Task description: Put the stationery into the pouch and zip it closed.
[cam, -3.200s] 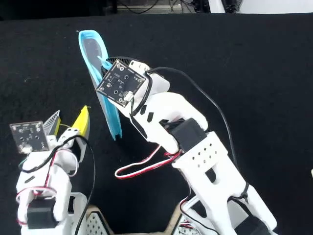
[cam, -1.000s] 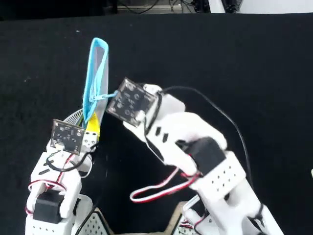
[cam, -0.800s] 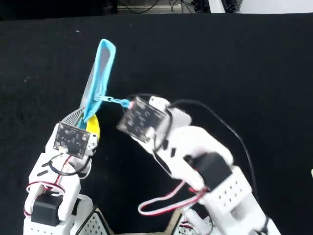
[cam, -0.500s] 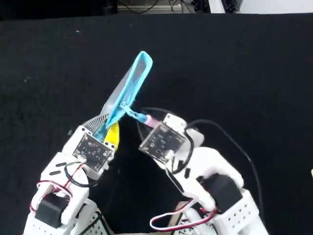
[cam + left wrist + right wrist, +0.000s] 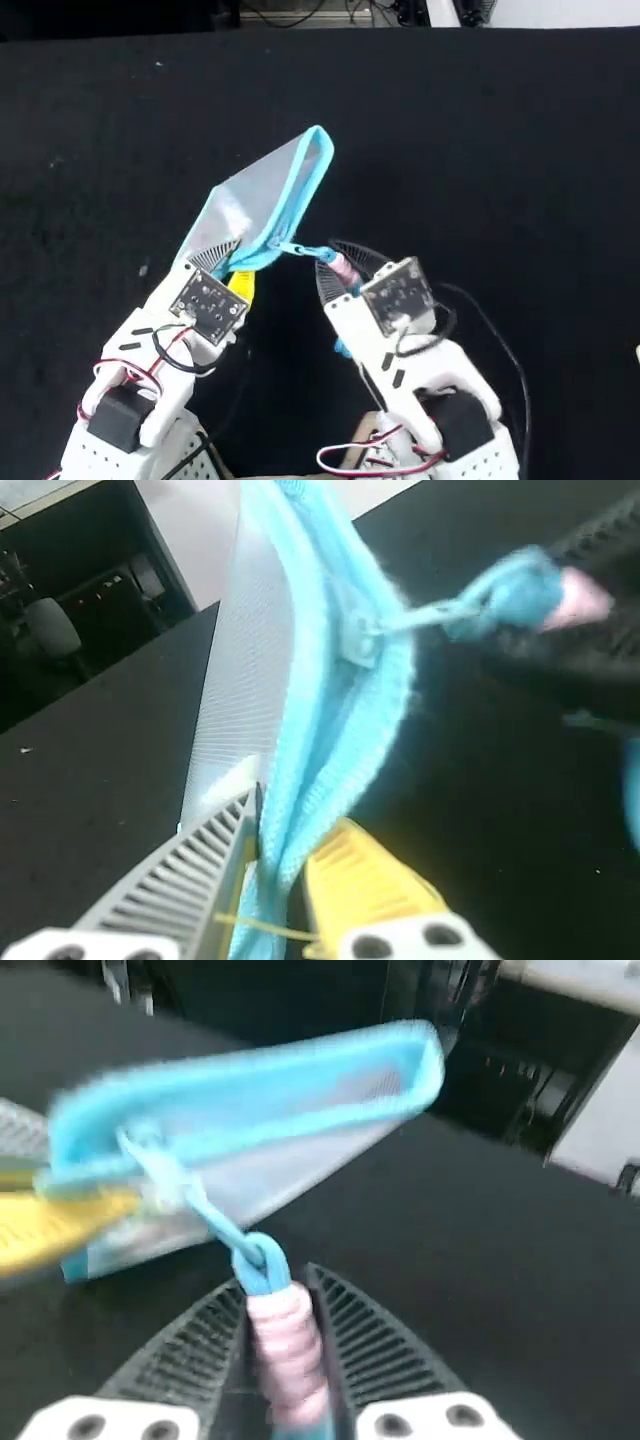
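A light-blue mesh pouch (image 5: pixel 262 200) hangs tilted above the black table, held at its near end. My left gripper (image 5: pixel 236 272) is shut on that end, grey and yellow fingers (image 5: pixel 355 885) pinching the blue seam (image 5: pixel 300 780). The zipper slider (image 5: pixel 358 640) sits close to that end, and its cord runs taut to a pink pull tab (image 5: pixel 341 268). My right gripper (image 5: pixel 280 1310) is shut on the pink pull tab (image 5: pixel 287 1345), with the pouch (image 5: pixel 260 1110) stretched out beyond it. What is inside the pouch cannot be made out.
The black tabletop (image 5: pixel 480 150) lies open behind and to the right of the arms. Both arm bases with their red and white wires (image 5: pixel 350 458) crowd the near edge. Cables lie past the far edge (image 5: pixel 300 12).
The right arm has drawn back toward the near edge. The pouch has swung from upright at the left to a slant toward the right. The right gripper has pulled the tab down along it.
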Controlling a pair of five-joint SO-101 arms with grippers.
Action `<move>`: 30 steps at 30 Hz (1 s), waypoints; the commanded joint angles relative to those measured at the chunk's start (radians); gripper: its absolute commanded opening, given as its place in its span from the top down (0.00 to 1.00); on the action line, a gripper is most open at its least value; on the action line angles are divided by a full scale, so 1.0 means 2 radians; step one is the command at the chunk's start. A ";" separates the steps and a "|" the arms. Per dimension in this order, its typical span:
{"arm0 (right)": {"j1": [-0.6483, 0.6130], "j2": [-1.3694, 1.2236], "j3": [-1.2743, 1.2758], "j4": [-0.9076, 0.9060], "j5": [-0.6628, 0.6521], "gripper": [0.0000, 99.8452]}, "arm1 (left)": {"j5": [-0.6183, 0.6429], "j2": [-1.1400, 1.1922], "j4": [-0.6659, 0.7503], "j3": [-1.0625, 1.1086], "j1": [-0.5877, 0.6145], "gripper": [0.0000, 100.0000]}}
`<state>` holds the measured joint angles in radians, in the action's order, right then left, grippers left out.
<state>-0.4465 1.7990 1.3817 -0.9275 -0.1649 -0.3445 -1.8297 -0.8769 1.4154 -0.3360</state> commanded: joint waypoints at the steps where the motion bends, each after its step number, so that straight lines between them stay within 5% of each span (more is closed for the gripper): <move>1: 0.014 0.049 0.025 -0.004 0.004 0.83 | 0.000 0.003 0.008 0.002 -0.001 0.97; 11: 0.002 0.049 0.026 -0.008 0.007 0.82 | 0.000 0.003 0.073 0.066 -0.001 0.97; 30: -0.041 0.049 -0.001 -0.018 0.007 0.82 | -0.001 0.006 0.071 0.074 -0.002 0.97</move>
<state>-0.5186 1.7990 1.4477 -0.9444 -0.1603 -0.3460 -1.8297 -0.7342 1.5520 -0.3360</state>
